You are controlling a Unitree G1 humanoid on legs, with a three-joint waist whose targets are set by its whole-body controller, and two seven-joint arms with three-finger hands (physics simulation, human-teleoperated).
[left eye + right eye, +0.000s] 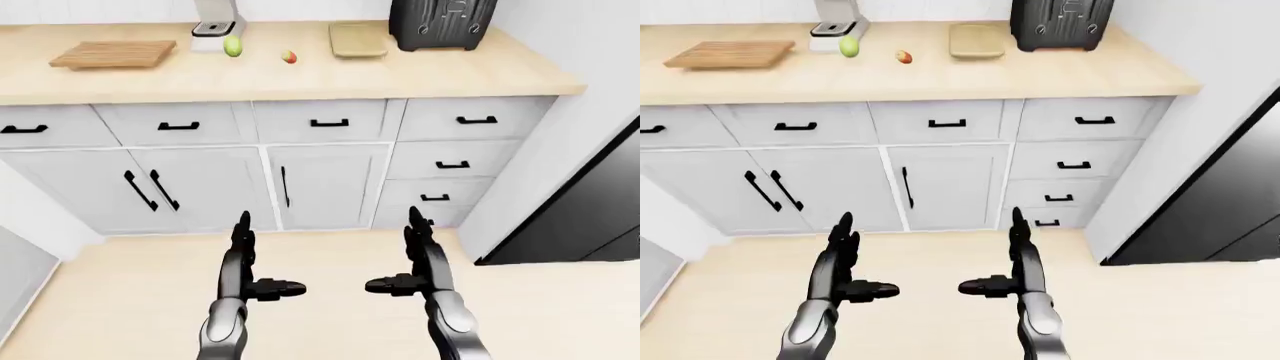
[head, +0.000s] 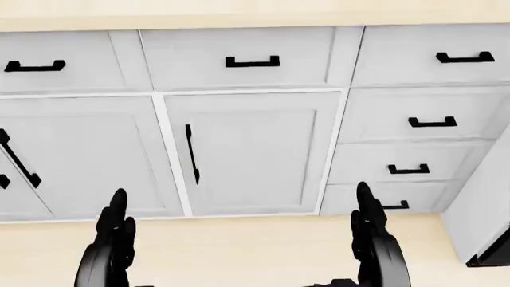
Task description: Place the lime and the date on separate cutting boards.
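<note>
Lime (image 1: 232, 47) and date (image 1: 289, 58) on counter (image 1: 420, 71) — well above both robot hands.

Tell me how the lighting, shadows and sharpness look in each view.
Left-eye view: flat, even light, no glare, everything sharp, lime and date barely shadowed. Right-eye view: same, wide-angle slant on cabinets. Head view: soft and slightly blurred, countertop cropped.

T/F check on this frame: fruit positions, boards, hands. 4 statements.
1. The lime lies on the wooden cutting board. False: it lies on the countertop, right of that board.
2. The date lies between the lime and the pale cutting board in the left-eye view. True.
3. The left hand holds the date. False: it is open, empty.
4. The right hand is open, below the counter. True.
</note>
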